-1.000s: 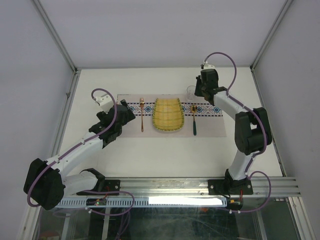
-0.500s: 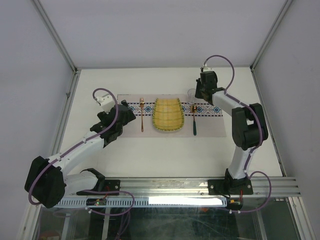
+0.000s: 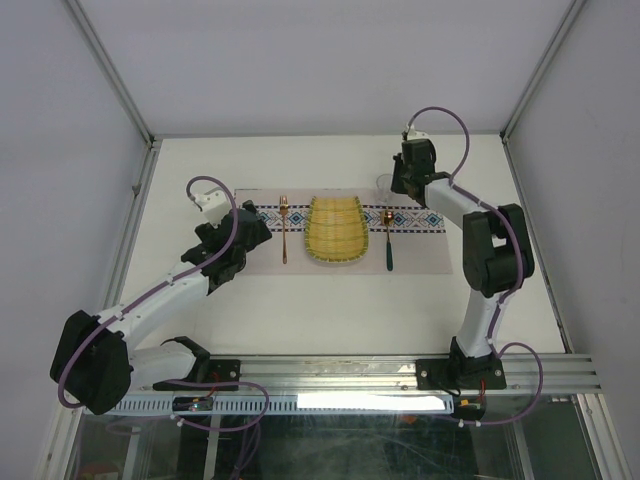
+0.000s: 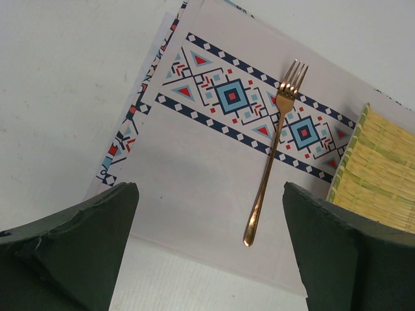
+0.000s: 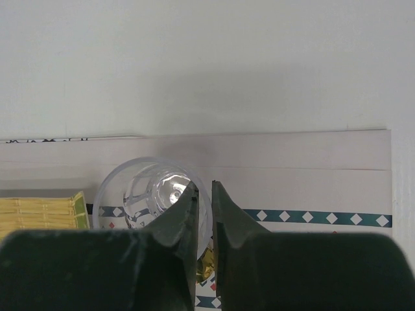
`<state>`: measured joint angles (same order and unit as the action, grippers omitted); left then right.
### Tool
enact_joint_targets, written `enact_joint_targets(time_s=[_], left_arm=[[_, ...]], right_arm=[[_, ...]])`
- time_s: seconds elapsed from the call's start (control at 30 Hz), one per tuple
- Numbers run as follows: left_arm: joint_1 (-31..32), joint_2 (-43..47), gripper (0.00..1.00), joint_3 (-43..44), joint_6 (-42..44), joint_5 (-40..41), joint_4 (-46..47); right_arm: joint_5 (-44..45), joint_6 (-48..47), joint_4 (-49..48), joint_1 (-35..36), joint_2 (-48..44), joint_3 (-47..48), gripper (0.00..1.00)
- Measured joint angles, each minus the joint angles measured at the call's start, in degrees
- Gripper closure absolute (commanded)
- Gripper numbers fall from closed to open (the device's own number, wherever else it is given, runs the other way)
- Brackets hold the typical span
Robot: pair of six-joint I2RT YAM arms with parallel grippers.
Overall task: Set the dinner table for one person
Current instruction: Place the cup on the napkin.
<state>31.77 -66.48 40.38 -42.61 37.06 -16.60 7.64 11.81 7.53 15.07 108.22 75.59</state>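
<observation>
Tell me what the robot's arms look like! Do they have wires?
Yes! The left arm and the right arm both have white tube-shaped pieces joined by chunky black joints. A purple cable loops along each one. At the end of each arm sit two flat, dark fingers with a rough, matte look.
</observation>
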Motion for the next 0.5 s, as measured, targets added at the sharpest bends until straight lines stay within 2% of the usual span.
enact_joint_targets(time_s=[0.5], left_arm=[[0.0,-0.7,0.01,0.0,0.0,0.1,0.0]], right_arm=[[0.0,-0.8,0.0,-0.5,1.2,1.1,1.00]])
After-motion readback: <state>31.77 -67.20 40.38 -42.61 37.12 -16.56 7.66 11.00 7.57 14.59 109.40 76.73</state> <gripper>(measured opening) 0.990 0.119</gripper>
